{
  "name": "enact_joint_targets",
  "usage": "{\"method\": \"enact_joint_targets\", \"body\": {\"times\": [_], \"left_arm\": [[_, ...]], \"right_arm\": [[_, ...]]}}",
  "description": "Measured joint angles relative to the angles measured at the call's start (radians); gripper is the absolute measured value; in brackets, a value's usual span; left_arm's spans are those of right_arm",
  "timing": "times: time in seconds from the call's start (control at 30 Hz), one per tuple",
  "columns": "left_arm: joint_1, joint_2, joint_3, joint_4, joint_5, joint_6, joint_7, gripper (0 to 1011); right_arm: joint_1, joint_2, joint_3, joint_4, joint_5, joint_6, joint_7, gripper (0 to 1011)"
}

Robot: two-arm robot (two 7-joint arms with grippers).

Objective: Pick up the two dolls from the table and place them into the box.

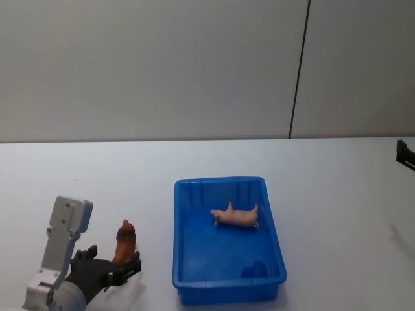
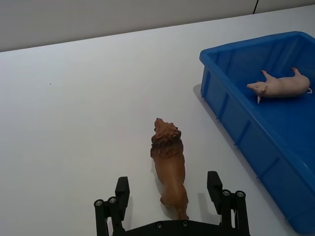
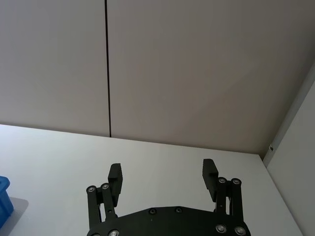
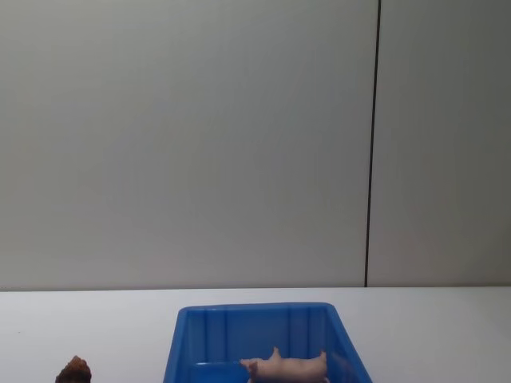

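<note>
A pale pink pig doll (image 1: 235, 216) (image 2: 281, 85) (image 4: 285, 368) lies on its side inside the blue box (image 1: 183, 259) (image 2: 236, 123) (image 4: 239, 327). A reddish-brown lion doll (image 1: 124, 241) (image 2: 169, 164) (image 4: 74, 370) stands on the white table (image 1: 97, 181) left of the box. My left gripper (image 1: 115, 265) (image 2: 169, 191) is open, its fingers on either side of the lion's rear half, apart from it. My right gripper (image 3: 161, 176) is open and holds nothing, far off at the table's right edge (image 1: 405, 154).
A grey wall with a dark vertical seam (image 1: 298, 71) runs behind the table. White tabletop (image 1: 343, 194) stretches right of the box and behind it.
</note>
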Motion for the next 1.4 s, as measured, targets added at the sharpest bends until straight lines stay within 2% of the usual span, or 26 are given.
{"method": "enact_joint_targets", "body": {"times": [0.27,0.4,1.03,1.4], "left_arm": [[-0.043,-0.024,-0.001,0.073,0.026,0.004,-0.065,1004],[-0.053,-0.030,-0.002,0.091,0.032,0.006,-0.080,947],[-0.081,-0.046,-0.003,0.139,0.050,0.011,-0.124,376],[-0.075,-0.046,-0.008,0.125,0.058,-0.044,-0.114,363]], "right_arm": [[-0.001,0.000,0.000,0.000,0.000,0.000,-0.001,1001],[-0.001,0.000,0.000,0.000,0.000,0.000,-0.001,1001],[-0.001,0.000,0.000,0.000,0.000,0.000,-0.001,1001],[0.000,0.000,0.000,0.000,0.000,0.000,-0.001,1001]]}}
